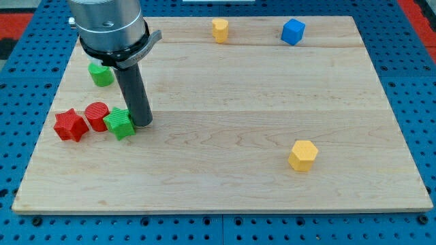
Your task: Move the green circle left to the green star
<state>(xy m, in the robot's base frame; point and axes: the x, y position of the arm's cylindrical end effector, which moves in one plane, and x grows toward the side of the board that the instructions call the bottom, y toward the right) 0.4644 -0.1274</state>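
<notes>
The green circle (pixel 101 74) sits near the board's left edge in the upper left, partly hidden behind the arm's body. The green star (pixel 120 124) lies lower down, touching the red circle (pixel 97 116) on its left. My tip (pixel 142 124) rests on the board right against the green star's right side. The green circle is above and slightly left of the green star, about a block and a half away.
A red star (pixel 69 126) lies left of the red circle, close to the wooden board's (pixel 225 184) left edge. A yellow block (pixel 219 30) and a blue cube (pixel 293 31) sit at the top edge. A yellow hexagon (pixel 302 155) lies lower right.
</notes>
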